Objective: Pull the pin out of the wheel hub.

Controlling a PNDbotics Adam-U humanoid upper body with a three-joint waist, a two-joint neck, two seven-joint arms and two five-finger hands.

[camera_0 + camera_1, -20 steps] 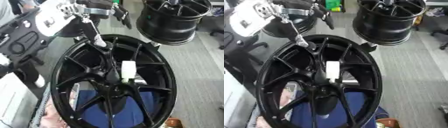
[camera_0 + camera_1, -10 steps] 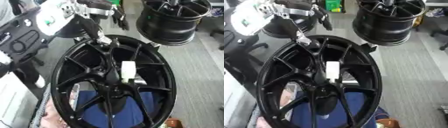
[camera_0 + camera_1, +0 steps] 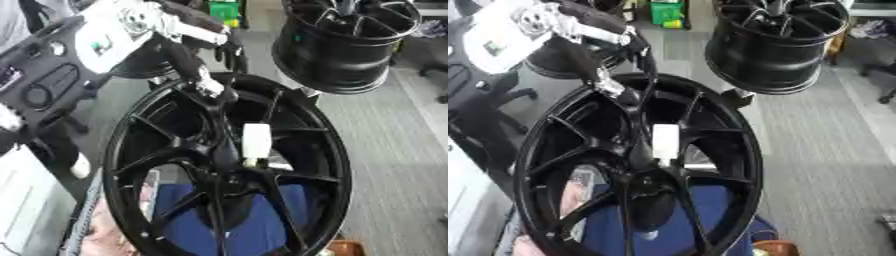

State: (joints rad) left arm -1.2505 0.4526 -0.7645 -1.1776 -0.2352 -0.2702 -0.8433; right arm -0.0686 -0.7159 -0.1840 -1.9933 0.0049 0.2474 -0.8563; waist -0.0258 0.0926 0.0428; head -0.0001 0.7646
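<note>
Nearest: blue cloth (image 3: pixel 262 225) under the wheel (image 3: pixel 122 150), showing between the lower spokes. Wheel is black, big, fills mid-frame, spokes meeting at the hub (image 3: pixel 229 175).

Pin (image 3: pixel 256 141): pale, blocky piece standing at the hub, just above centre, w/ a short stub at its bottom end going into the hub. Still seated, nothing touching it.

Left hand (image 3: pixel 208 89) comes in from upper left, over the wheel's top rim. Arm is white and black, slanting up and right. Fingers point down toward the hub, tips w/ pale pads above the pin and a bit to its left, apart from it. They look relaxed, not clamped on anything, so hand's empty. Right hand: not in any view.

Step in hand, as I read it: reach for the pin, not yet grasped. To do it well: bring fingers down between the spokes w/o snagging one, get thumb and fingers on opposite faces of the pale block, then pull along the pin's own axis, straight out of the hub. Pulling sideways prob jams it or rocks the wheel.

Far back: 2nd wheel (image 3: pixel 350 40), upper right, raised above grey floor.
</note>
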